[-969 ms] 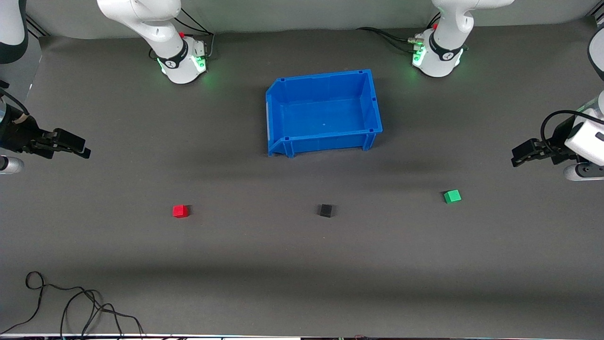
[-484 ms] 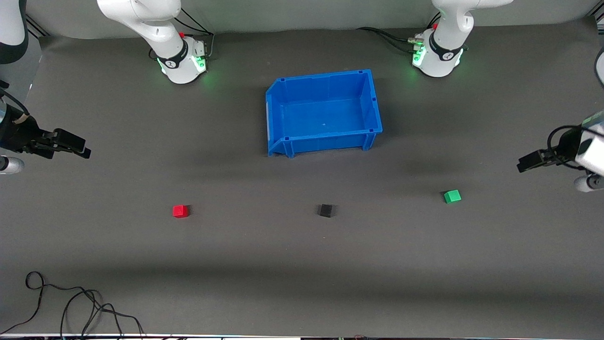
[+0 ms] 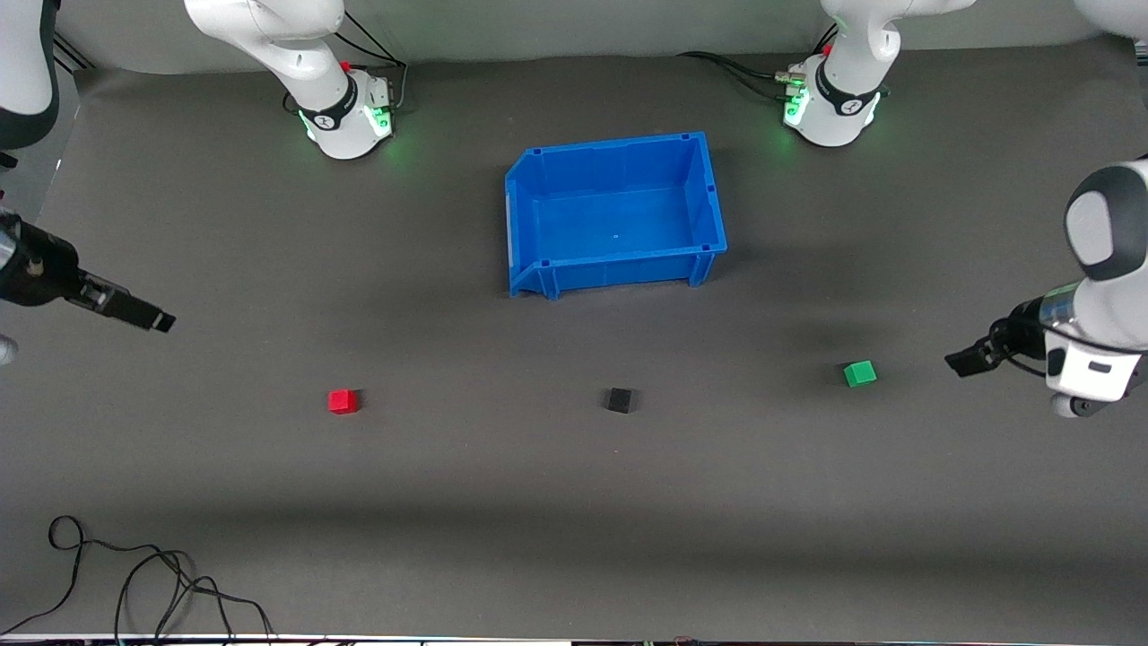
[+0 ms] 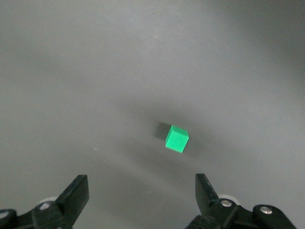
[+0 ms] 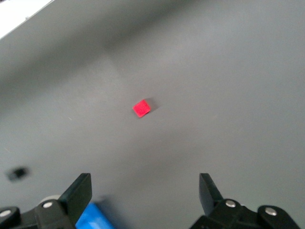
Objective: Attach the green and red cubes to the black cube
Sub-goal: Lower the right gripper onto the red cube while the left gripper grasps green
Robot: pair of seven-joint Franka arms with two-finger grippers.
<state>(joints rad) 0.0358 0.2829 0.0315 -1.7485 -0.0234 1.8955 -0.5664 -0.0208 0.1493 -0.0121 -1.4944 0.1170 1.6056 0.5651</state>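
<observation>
We see the green cube (image 3: 859,373), the black cube (image 3: 619,400) and the red cube (image 3: 342,401) in a row on the desk (image 3: 574,502), well apart, all nearer to the camera than the blue bin (image 3: 614,212). The left gripper (image 4: 142,191) hangs near the green cube, fingers spread and empty. The right gripper (image 5: 145,190) hangs toward the red cube, fingers also spread and empty.

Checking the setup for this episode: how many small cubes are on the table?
3, none in the blue bin: red cube toward the right arm's end, black cube midway, green cube toward the left arm's end.
</observation>
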